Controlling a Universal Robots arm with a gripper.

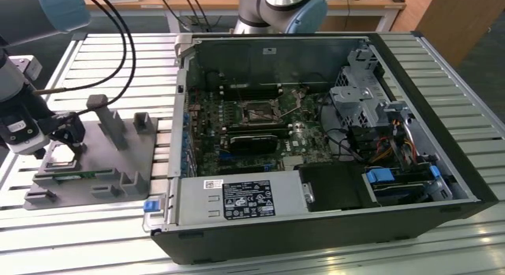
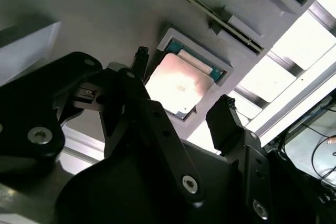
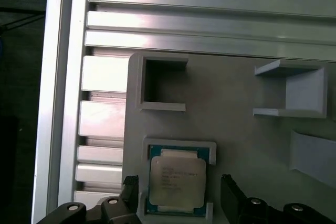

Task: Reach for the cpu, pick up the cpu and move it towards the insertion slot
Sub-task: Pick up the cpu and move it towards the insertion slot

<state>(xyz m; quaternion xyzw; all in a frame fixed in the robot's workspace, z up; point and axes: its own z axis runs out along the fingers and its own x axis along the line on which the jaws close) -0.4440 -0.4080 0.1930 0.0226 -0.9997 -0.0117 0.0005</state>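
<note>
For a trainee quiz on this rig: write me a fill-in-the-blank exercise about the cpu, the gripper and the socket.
1. The gripper hovers over the cpu, one finger on each side, so it is ____.
2. The cpu lies flat in a shallow holder whose colour is ____.
3. In the exterior view, the insertion slot lies toward that view's ____ from the gripper.
Missing words: open; grey; right.

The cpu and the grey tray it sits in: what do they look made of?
The cpu: its top looks like bare metal, a smooth silvery plate with a soft sheen, over a greenish board rim. The grey tray: probably moulded or printed plastic, matte, uniform grey with no glare and blocky raised walls.
</note>
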